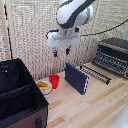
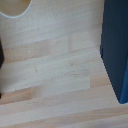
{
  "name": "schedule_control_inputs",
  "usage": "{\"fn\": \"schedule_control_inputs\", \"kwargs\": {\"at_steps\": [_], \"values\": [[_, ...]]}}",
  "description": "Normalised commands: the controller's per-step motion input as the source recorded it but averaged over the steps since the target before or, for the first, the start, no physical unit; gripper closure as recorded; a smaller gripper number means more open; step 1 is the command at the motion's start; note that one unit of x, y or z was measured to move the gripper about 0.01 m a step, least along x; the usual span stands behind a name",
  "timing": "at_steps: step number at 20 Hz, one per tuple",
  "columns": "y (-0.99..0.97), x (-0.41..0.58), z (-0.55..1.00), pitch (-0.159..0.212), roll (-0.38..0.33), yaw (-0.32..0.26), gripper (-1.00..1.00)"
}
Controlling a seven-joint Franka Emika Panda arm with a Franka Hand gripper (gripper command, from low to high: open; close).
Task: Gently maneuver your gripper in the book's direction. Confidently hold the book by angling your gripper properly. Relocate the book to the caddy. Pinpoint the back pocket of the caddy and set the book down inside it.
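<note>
Exterior view, near to far. Caddy (image 1: 20, 95): black, open-topped, on the wooden bench (image 1: 95, 107) at the exterior view's left, inner dividers visible. Behind it, a red cup (image 1: 54, 81) beside a white bowl (image 1: 44, 86). Book (image 1: 76, 78): navy, standing on its edge on the bench, just beside the cup. Tool (image 1: 61, 52): suspended above the book, blue-tipped fingers apart, holding nothing. Toaster oven (image 1: 113, 56): far at the exterior view's right.

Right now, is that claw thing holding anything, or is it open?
Gripper: open, holding nothing, hanging in the air above the book.
</note>
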Motion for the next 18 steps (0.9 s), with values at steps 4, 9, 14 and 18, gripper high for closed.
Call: {"fn": "schedule_control_inputs", "kwargs": {"at_steps": [4, 9, 14, 18], "values": [[-0.43, 0.09, -0.09, 0.017, 0.0, -0.049, -1.0], [-0.47, 0.04, -0.07, 0.0, 0.0, -0.033, -1.0], [-0.39, 0.072, -0.08, 0.0, 0.0, -0.005, -1.0], [-0.23, 0.156, -0.19, 0.0, -0.007, 0.047, -1.0]]}}
